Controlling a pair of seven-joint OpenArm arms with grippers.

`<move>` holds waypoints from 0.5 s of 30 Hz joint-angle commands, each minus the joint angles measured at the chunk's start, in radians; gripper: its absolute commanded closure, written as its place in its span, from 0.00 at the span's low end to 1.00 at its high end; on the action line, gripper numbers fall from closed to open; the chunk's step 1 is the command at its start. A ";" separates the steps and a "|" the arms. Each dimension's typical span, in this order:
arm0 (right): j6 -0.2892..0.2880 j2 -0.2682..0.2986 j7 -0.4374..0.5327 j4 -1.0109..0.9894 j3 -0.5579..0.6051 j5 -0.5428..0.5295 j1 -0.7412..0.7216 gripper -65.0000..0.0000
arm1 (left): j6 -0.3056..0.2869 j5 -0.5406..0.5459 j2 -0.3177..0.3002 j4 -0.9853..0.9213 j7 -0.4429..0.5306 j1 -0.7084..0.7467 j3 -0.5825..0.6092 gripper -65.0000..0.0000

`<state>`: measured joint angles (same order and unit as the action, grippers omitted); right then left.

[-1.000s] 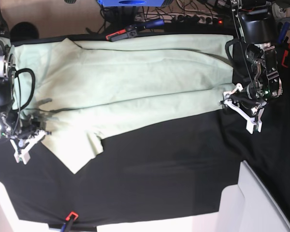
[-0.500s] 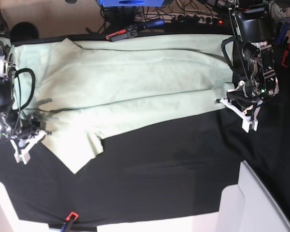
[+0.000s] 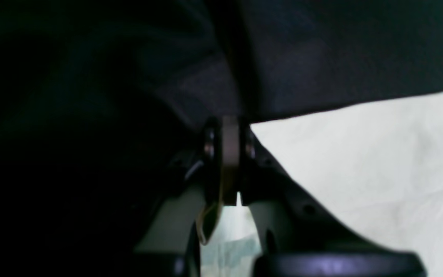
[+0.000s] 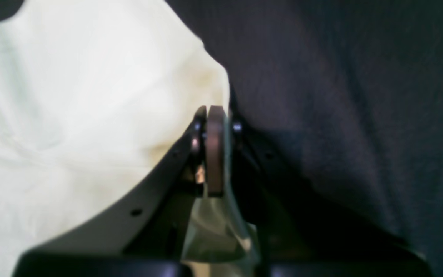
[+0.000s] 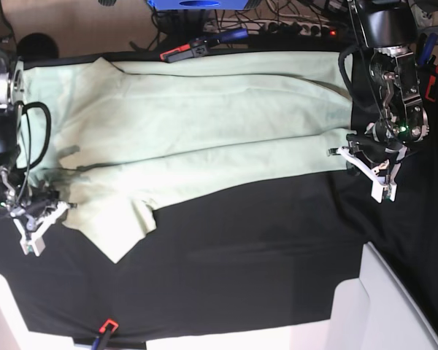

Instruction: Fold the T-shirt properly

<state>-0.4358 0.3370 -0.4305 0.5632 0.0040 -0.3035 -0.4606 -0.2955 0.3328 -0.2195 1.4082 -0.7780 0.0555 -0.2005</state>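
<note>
The pale mint T-shirt (image 5: 204, 124) lies spread sideways across the black cloth (image 5: 241, 248), with one sleeve (image 5: 120, 230) pointing toward the front. In the base view my left gripper (image 5: 342, 152) sits at the shirt's right corner. Seen from the left wrist, the left gripper (image 3: 229, 142) is shut, with pale fabric of the T-shirt (image 3: 360, 161) caught between its jaws. My right gripper (image 5: 58, 208) is at the shirt's left edge. Up close, the right gripper (image 4: 214, 134) is shut on a fold of the T-shirt (image 4: 71, 96).
A red-and-black clamp (image 5: 182, 51) holds the cloth at the back edge, and a red clamp (image 5: 106, 328) holds it at the front. A white panel (image 5: 379, 299) stands at the front right. Cables and a power strip (image 5: 299, 29) lie behind the table.
The left gripper's jaws have shut on the shirt's right corner and shifted slightly toward the front. The right gripper, still shut, has drifted a little toward the front-left with the shirt's edge.
</note>
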 commanded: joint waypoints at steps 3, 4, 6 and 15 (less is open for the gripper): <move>-0.004 0.017 -0.037 0.065 -0.006 -0.007 -0.014 1.00 | -0.005 0.005 -0.014 0.027 0.015 0.007 -0.004 1.00; -0.004 0.018 -0.046 0.079 -0.006 -0.007 -0.011 1.00 | -0.005 0.005 -0.014 0.038 0.015 0.007 -0.004 1.00; -0.004 0.020 -0.052 0.099 -0.006 -0.007 0.001 1.00 | -0.005 0.005 -0.016 0.052 0.015 0.016 -0.004 1.00; -0.008 0.038 -0.066 0.119 -0.121 -0.007 0.029 1.00 | -0.005 0.005 -0.024 0.079 0.015 0.025 -0.006 1.00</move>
<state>-0.4412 0.3561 -0.5186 0.6647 -0.1143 -0.3061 -0.3988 -0.2955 0.3328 -0.2276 1.4666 -0.7811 0.0910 -0.2005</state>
